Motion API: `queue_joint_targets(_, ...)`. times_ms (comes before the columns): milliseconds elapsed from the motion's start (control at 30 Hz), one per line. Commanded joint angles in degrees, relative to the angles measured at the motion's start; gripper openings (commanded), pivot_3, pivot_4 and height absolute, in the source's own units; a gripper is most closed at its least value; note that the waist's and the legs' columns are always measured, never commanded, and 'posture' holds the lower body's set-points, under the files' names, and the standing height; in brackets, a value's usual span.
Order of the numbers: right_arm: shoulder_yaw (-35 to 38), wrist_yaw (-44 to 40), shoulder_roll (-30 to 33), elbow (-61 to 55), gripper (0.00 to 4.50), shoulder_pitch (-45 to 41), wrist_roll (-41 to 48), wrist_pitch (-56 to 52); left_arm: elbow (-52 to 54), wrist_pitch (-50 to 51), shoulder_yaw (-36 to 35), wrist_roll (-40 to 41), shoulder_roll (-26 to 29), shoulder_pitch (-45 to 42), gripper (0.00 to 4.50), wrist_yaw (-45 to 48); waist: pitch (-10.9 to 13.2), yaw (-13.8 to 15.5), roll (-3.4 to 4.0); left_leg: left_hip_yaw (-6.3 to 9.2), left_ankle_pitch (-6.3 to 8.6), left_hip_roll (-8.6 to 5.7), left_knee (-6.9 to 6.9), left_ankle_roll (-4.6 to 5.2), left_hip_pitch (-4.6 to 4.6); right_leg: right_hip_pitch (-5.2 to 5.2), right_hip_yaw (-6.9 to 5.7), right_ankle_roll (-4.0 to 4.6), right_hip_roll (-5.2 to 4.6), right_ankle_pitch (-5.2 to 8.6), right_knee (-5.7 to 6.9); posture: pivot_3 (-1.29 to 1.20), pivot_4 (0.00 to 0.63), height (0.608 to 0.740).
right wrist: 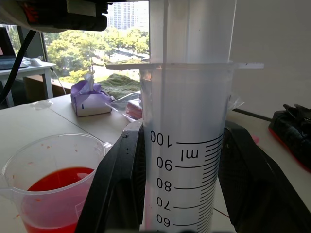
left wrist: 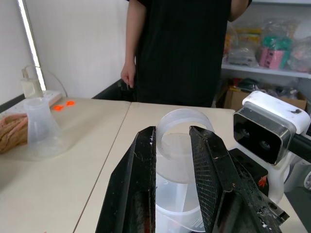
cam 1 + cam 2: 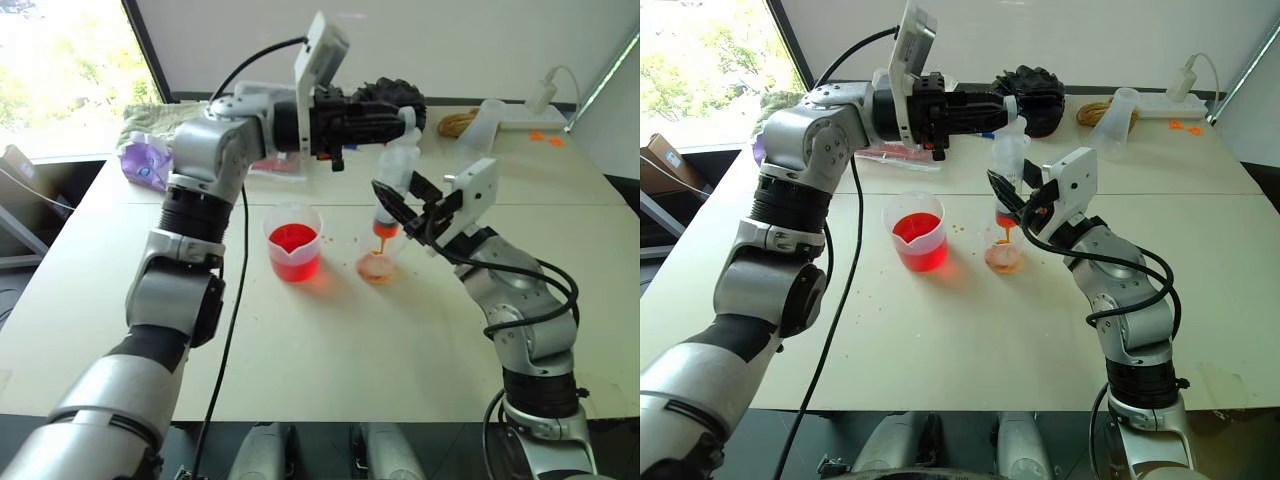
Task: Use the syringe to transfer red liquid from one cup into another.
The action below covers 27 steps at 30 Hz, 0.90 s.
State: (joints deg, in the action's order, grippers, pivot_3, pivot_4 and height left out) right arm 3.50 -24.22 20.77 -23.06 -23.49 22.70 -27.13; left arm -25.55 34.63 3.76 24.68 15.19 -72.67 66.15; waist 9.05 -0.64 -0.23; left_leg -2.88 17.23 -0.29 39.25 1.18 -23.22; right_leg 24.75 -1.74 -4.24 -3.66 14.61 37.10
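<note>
The syringe (image 3: 394,172) stands upright, its orange tip dipping into the small plain cup (image 3: 377,264) at the table's middle. My right gripper (image 3: 402,207) is shut on the graduated barrel (image 1: 187,145). From the left, my left gripper (image 3: 405,118) reaches level and is shut on the plunger's round top (image 2: 182,127). Red liquid (image 3: 385,230) fills the syringe's lowest part and lies shallow in the small cup. To the left stands the spouted cup (image 3: 293,250), over half full of red liquid (image 3: 293,239).
Orange drops speckle the table (image 3: 330,330) around the cups. At the back lie a black glove (image 3: 398,95), a clear flask (image 3: 482,122), a rope coil (image 3: 457,122), a white power strip (image 3: 540,98) and a purple tissue pack (image 3: 145,160). A person in black (image 2: 180,48) stands beyond the table.
</note>
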Motion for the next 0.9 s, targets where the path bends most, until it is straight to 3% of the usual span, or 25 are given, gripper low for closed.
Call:
queue_joint_targets(33, 0.9, 0.03, -0.74, -1.45, 1.45, -2.57, 0.34, 3.23, 3.06, 1.55, 3.23, -0.52, -1.08, 1.12, 1.06, 1.09, 0.0, 0.0, 0.0, 0.0, 0.0, 0.0, 0.0, 0.0, 0.0, 0.0, 0.0, 0.0, 0.0, 0.0, 0.0, 0.0, 0.15, 0.74)
queue_joint_targets(900, 4.36, -0.8, 2.85, -3.47, 1.45, -3.87, 2.87, 0.05, 8.41, 4.93, 4.79, -1.32, -2.1, 7.77, 1.06, -0.31, 0.0, 0.02, 0.0, 0.01, 0.0, 0.0, 0.02, 0.0, 0.01, -0.01, 0.01, 0.0, -0.01, 0.0, 0.01, 0.0, 0.15, 0.74)
